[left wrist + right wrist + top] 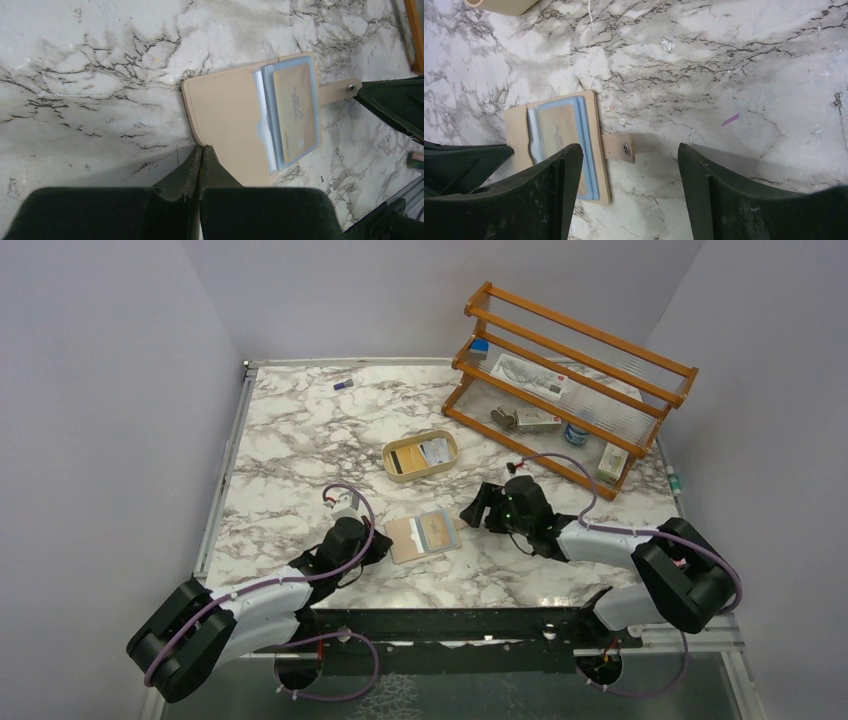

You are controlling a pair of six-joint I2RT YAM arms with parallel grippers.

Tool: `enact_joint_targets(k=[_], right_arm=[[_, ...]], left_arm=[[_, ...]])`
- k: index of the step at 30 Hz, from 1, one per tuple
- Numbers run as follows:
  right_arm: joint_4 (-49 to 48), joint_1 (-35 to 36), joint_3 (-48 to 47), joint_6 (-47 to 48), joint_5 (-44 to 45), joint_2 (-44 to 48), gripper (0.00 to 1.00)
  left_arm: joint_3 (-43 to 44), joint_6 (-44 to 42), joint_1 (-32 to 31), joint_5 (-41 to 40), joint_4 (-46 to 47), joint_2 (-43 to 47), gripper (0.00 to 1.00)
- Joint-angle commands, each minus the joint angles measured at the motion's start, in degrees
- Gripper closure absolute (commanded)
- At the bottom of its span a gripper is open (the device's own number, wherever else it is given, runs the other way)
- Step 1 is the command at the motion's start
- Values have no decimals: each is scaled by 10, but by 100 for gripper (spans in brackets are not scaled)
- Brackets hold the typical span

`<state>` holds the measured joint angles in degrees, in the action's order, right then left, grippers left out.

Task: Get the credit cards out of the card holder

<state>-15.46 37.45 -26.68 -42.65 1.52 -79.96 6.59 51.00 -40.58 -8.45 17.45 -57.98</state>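
Card holder (422,536) is lying open and flat near the middle of the desk's (300,450) near edge, right between the two arms. Its long axis runs left to right, slightly skewed, so each short end faces one tool

Left tool (201,150) is pinched fully shut, with its tip right at the holder's left end by the near corner. It looks like it's touching the bare leather half, but I can't tell if it's pressing down

Right tool (629,150) is spread wide with nothing in it, sitting just off the right end. The snap tab (620,146) sticks out between its fingers in the wrist view

What matters is that the clear sleeves (265,100) sit on the right half, so the right tool is the closer one. One tan-gold credit card (295,112) shows through them, with its long side running across the holder, near to far. I can't tell if there's another card behind it

The thumb notch in the sleeve faces the fold, so my guess is the pocket opens toward the left half. That would mean the card has to slide left, away from the right tool. I'd expect the shut left tool to hold the holder down while the right one works the card

The oval tray (387,462) further back already has cards in it
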Motion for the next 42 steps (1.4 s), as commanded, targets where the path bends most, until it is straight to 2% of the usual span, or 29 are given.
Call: enact_joint_targets(k=[1,8,22,27,29,32,33,42], right_arm=[[-16,0,50,-8,-43,-12,25],[-97,-1,58,5,-98,-33,31],[-131,-1,31,5,-90,-90,40],[-133,-1,24,8,-90,-102,54],[-132,-1,23,9,-88,-101,67],[-124,-1,15,14,-81,-101,95],[-118,-1,11,17,-76,-101,99],[-22,-1,-51,61,-50,-20,99]], left_arm=[[-15,-7,0,-11,-37,-9,100],[-18,-5,0,-12,-33,-9,100],[-20,-4,0,-14,-46,3,100],[-20,-4,0,-15,-45,2,100],[-21,-4,0,-15,-44,1,100],[-22,-3,0,-15,-42,-1,100],[-22,-3,0,-15,-43,-1,100],[-3,-3,0,-8,-64,25,100]])
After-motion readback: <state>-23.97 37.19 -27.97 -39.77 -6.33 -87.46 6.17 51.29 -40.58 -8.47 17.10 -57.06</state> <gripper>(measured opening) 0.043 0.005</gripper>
